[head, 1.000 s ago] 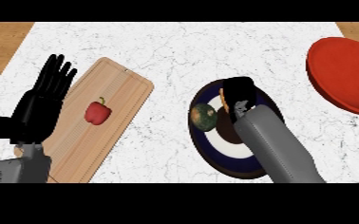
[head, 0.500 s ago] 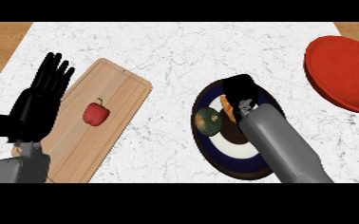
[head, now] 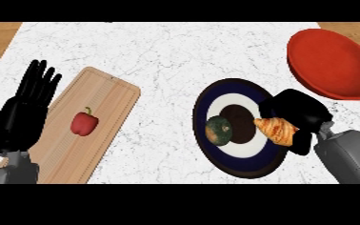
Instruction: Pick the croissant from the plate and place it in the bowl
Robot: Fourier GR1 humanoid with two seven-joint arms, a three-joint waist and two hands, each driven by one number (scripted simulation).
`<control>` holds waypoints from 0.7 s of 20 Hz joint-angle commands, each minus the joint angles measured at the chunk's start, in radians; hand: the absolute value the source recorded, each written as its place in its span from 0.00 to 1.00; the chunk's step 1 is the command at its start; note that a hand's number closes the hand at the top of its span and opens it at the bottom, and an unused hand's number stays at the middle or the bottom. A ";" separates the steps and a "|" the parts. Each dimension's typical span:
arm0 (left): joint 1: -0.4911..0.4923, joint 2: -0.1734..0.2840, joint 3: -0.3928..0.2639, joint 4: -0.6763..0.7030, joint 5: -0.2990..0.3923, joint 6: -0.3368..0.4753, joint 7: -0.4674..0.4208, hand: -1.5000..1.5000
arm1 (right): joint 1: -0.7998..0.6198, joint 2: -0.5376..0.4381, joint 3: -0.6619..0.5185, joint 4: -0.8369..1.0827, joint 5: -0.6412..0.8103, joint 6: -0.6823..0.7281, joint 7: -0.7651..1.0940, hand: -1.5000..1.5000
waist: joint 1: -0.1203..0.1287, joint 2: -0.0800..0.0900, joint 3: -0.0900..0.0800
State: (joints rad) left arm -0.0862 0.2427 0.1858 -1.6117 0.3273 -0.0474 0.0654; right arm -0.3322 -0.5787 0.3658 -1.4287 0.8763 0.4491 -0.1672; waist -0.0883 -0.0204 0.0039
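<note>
Item, right hand (head: 299, 112): we are curling our fingers (head: 304, 145) round the croissant (head: 277, 129), holding it over the plate (head: 211, 145) rim, likely for carrying to the red bowl (head: 325, 62) nearby. Whether it is clear of the plate, we cannot tell. A green fruit (head: 218, 129) is lying on the plate. Left hand (head: 26, 108): resting at left, fingers straight, beside board (head: 105, 105) and pepper (head: 84, 123). The bowl is running off the right edge.

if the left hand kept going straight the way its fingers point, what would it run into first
Probably nothing: the open left hand points toward the counter's far edge, and that strip looks free. The cutting board lies just beside that line.
</note>
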 commanded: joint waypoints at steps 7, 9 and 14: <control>0.064 -0.017 -0.015 -0.038 -0.001 -0.028 -0.030 0.50 | 0.296 -0.350 -0.518 -0.140 -0.299 -0.176 -0.376 1.00 | 0.018 0.007 -0.003; 0.023 -0.011 -0.022 -0.050 0.001 -0.017 0.004 0.50 | 0.281 -0.360 -0.627 -0.140 -0.356 -0.154 -0.340 1.00 | 0.033 0.009 -0.004; -0.021 -0.020 -0.032 0.016 -0.006 -0.037 -0.018 0.50 | 0.298 -0.386 -0.809 -0.114 -0.437 -0.084 -0.305 1.00 | 0.069 0.018 -0.004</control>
State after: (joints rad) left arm -0.0893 0.2333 0.1690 -1.6257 0.3291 -0.0662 0.0686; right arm -0.0521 -0.9355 -0.3103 -1.5580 0.4922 0.3410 -0.4781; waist -0.0456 -0.0086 -0.0002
